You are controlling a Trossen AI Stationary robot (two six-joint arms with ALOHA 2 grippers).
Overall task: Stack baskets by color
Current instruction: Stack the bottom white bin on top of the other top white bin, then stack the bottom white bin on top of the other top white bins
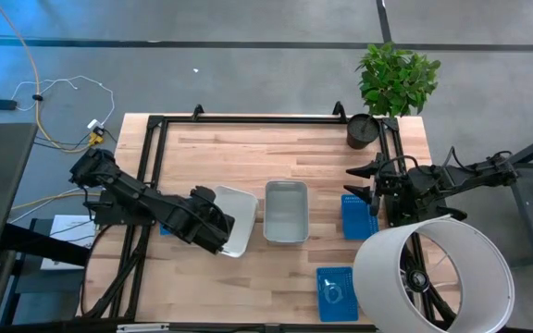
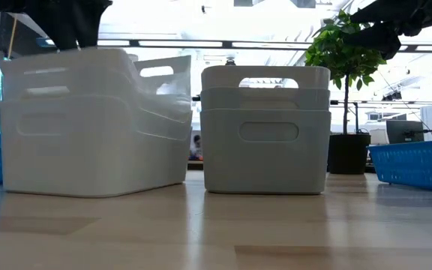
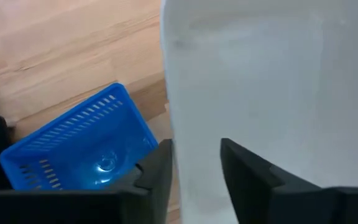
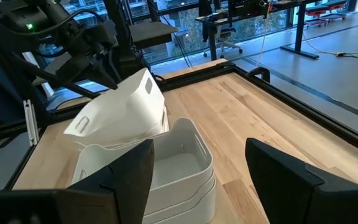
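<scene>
A white basket [image 4: 122, 106] sits tilted in the white stack [image 2: 88, 127] at the table's left-middle, its far end raised and its near end down inside the stack. My left gripper [image 3: 196, 171] slants down over the basket's left side, open, one finger on each side of the basket's wall [image 3: 197, 124]. Whether a finger touches the wall does not show. Beside it to the right stands a grey stack [image 1: 285, 211]. A blue basket [image 3: 79, 149] lies beneath my left arm. Over the table's right side my right gripper [image 4: 201, 180] stays open, nothing between its fingers.
Two more blue baskets lie on the right: one [image 1: 359, 215] below my right gripper and one [image 1: 336, 293] at the near edge. A large white cylinder [image 1: 433, 273] fills the near right corner. A potted plant [image 1: 364, 129] stands at the far right. Bare wood lies at the far middle.
</scene>
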